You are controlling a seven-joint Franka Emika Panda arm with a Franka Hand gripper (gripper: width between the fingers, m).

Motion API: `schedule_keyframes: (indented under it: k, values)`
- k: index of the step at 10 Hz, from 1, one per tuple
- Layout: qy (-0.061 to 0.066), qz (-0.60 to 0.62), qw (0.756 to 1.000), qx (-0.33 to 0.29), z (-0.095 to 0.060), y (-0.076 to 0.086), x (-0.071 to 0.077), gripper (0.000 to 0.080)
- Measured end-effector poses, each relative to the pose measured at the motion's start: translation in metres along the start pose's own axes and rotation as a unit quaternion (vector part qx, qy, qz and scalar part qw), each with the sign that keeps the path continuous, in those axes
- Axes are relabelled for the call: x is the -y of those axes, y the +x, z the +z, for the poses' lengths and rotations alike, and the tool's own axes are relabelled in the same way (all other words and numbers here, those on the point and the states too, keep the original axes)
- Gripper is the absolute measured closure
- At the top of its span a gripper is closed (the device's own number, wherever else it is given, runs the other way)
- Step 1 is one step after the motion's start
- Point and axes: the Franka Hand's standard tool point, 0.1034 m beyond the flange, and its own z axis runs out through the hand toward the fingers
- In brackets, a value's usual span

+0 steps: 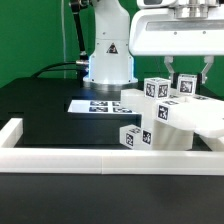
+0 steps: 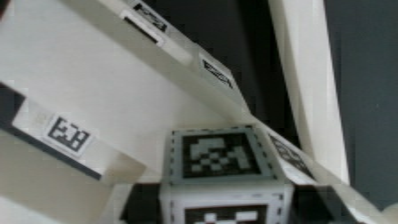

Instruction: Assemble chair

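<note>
Long low matte white border frame [image 1: 60,160], blocky tagged chair pieces [image 1: 155,115], end effector [image 1: 187,82] clamped on one

A black worktop [image 1: 40,110] fills the scene under even, soft light. Behind it hangs a plain green backdrop [image 1: 35,35]. A long low white border frame [image 1: 90,158] runs along the worktop's near edge and turns a corner at the exterior view's left. The marker board [image 1: 92,106] lies flat beyond the frame.
</note>
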Motion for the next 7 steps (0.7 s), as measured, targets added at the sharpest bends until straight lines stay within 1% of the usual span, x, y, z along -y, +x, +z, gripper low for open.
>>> schedule_keyframes:
  k: [4,6,7]
  values:
    - [0.002,0.097,0.995,0.0,0.0002,0.0001,0.0002,0.0512]
    - [0.004,0.171,0.985,0.001,0.0002,-0.0004,0.0011,0.0511]
    - [0.004,0.179,0.984,0.001,0.0002,-0.0004,0.001,0.0511]
